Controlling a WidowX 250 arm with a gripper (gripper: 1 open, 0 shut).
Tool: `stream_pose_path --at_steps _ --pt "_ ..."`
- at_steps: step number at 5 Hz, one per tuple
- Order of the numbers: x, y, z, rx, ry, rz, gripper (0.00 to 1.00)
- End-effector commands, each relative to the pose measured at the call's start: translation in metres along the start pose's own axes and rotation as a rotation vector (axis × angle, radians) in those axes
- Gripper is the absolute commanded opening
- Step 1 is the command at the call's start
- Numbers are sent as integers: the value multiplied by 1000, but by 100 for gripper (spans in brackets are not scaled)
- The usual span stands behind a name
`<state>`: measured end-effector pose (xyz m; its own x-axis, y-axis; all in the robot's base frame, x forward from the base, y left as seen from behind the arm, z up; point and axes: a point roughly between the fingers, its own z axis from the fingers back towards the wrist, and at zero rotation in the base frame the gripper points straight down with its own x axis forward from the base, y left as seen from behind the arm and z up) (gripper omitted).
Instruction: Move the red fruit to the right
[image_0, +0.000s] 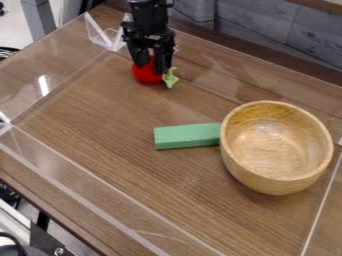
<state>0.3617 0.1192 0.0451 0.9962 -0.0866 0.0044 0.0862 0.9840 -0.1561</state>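
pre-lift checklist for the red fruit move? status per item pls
1. Gripper is over the red fruit, pointing down: ok.
2. Fingers straddle the fruit, one on each side: ok.
3. Jaws fully closed on the fruit: cannot tell, the fingers hide the contact.
4. Fruit resting on the table, not yet lifted: ok.
5. Space to the right of the fruit, along the far edge, is free; the green block and wooden bowl lie nearer the camera: ok.
6. Clear wall close to the gripper on the left, apart from it: ok, but watch it when lifting.
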Motion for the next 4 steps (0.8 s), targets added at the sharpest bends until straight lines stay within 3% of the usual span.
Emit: stream_pose_path --at_steps 1,4 --pt "10 -4 20 18 -49 -71 0" --pt "13 -49 99 25 -164 -66 0"
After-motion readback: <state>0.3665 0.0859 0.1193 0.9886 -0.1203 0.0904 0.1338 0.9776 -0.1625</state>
